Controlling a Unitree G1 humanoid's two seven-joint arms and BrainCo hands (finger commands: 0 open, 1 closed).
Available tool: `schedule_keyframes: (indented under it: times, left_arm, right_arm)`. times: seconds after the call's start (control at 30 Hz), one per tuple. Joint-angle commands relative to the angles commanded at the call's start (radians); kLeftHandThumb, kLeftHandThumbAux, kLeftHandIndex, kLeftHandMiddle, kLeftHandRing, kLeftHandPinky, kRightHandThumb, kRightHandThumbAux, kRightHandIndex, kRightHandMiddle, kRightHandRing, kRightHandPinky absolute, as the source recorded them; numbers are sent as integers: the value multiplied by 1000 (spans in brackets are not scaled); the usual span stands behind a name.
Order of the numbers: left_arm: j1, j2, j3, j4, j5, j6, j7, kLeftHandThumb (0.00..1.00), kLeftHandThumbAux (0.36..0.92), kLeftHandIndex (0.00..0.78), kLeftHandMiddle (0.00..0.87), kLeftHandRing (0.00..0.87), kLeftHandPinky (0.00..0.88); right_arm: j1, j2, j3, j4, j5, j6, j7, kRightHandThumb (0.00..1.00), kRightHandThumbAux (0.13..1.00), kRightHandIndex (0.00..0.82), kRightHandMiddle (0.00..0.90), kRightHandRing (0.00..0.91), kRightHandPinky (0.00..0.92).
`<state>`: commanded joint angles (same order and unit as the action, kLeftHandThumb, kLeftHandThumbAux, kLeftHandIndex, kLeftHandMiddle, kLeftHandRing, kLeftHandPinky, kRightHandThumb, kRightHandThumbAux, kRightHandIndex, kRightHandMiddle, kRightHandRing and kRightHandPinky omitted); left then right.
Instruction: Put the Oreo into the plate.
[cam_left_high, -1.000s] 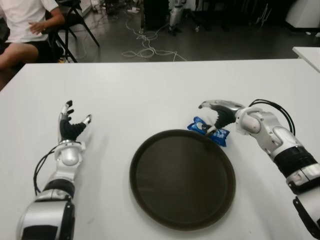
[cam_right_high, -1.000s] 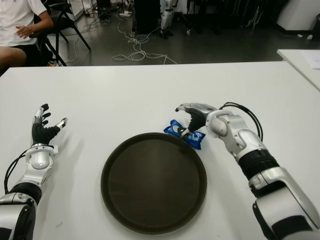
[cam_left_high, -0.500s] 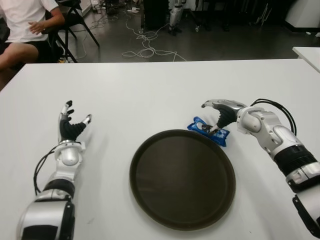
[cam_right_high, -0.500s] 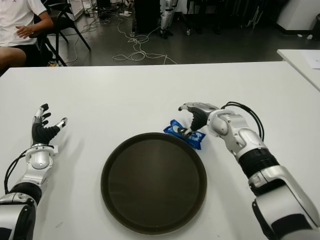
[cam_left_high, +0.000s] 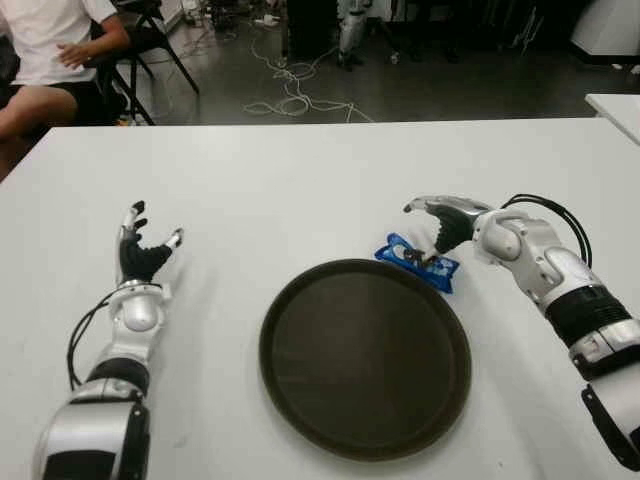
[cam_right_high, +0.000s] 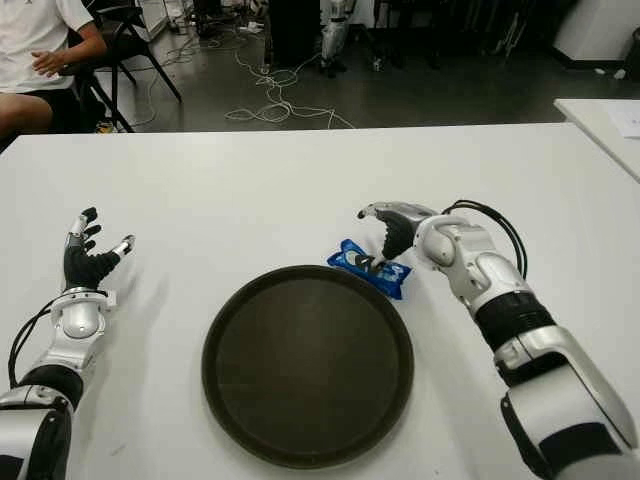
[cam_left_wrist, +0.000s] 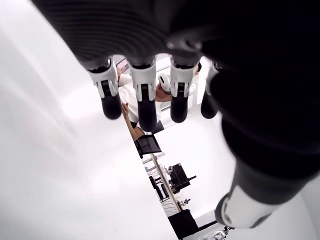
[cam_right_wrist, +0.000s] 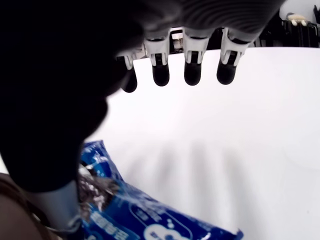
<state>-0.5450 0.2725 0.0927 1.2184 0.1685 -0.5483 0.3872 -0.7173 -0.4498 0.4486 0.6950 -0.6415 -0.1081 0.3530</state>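
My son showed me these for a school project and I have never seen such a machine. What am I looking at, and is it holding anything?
It is a humanoid robot at a white table. Two pictures come from cameras in its head, looking down; the other two from cameras on its wrists, close to the fingers. On the table lie a round dark plate and, at its far right rim, a blue Oreo packet. The right robot hand is over the packet with one finger down on it; the others are spread, so nothing is held. The left robot hand is open to the plate's left. A person sits beyond the table.
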Motion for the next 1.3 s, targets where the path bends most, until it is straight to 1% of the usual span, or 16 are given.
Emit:
schedule_keyframes:
  times: [0.4,0.53,0.7,0.83,0.97,1.13,1.3]
  left_arm:
    - [-1,0,-3,1,6,8,9,0,782,82,130,122,110]
    - [-2,1,-4,2,6,11,10,0,769,73,115,105,100]
    - [0,1,-2,0,3,9,7,0,763,66,104,96,96]
    - [2,1,-2,-2,2,7,3,0,747,64,103,95,99]
    - [3,2,-2,-3,1,4,0,6,753,71,113,109,112]
    - [4,3,-3,-4,2,-6,-3,13,783,75,121,103,90]
    - [4,3,-1,-3,0,-5,-5,6,788,78,123,108,97]
  right_arm:
    - [-4,6,-2,25,2,-15,-18,0,772,0,0,0,9]
    - [-3,7,-2,28,0,-15,-27,0,747,0,0,0,7]
    - [-3,8,0,29,-2,-14,-30,0,745,0,0,0,14]
    - [-2,8,2,26,-5,-12,-27,0,746,0,0,0,14]
    - [-5,11,9,35,-12,-6,-27,0,730,0,0,0,4]
    - [-8,16,12,49,-18,-4,-40,0,720,0,0,0,0]
    - [-7,21,11,65,-13,-18,-58,0,739,0,0,0,3]
